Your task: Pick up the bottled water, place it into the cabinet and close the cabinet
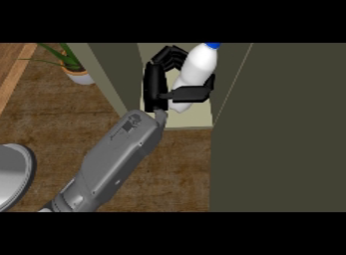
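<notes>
The bottled water [196, 67], white with a blue cap, stands tilted inside the open cabinet [197, 122], just above its pale shelf floor. My left hand [155, 84] is shut on it: the fingers [168, 54] curl round the far side and the thumb [194, 93] crosses its lower front. The grey forearm [116, 159] comes in from the lower left. The cabinet door [286, 129] stands open as a wide dark olive panel on the right. My right hand shows nowhere.
The cabinet's left wall [113, 74] rises just beside the hand. A potted plant [76, 67] stands at the back left by a wooden strip [2, 79]. A grey round object [6, 174] lies at the lower left edge.
</notes>
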Robot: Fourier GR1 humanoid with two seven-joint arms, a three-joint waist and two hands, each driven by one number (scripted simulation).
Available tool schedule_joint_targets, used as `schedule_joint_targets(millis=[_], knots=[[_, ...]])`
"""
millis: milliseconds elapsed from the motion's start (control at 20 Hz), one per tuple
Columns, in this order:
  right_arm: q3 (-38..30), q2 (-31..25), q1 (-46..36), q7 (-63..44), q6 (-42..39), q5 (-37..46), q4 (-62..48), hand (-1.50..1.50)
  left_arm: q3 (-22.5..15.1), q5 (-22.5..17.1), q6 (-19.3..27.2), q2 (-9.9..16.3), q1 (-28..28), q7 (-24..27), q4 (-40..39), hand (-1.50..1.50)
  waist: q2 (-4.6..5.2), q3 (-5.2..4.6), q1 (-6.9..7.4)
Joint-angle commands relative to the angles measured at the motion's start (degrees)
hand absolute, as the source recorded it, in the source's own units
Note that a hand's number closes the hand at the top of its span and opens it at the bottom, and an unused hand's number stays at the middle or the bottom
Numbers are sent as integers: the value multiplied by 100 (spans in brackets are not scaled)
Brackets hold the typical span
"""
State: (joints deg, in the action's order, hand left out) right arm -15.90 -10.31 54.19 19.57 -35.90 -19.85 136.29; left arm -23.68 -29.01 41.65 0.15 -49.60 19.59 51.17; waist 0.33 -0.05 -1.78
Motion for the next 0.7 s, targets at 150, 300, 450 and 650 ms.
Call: schedule_joint_targets(millis=[150, 300, 450, 650], knots=[[-277, -278, -53, -467, -51, -1116, 374, -150, 441, -446, -158, -15, -345, 634, -925, 150, 28, -2, -50], [39, -21, -88, -528, 32, -707, 560, -150, 529, -246, -559, -15, -468, 886, -1512, 150, 29, -2, -29], [-27, 16, -217, -297, -33, -528, 317, -150, 459, 12, -289, -12, -954, 954, -2188, 150, 41, 1, -110], [-215, -53, -114, -15, -323, -624, 135, -150, 540, 294, -247, 41, -1554, 706, -2917, -150, 36, 5, -154]])
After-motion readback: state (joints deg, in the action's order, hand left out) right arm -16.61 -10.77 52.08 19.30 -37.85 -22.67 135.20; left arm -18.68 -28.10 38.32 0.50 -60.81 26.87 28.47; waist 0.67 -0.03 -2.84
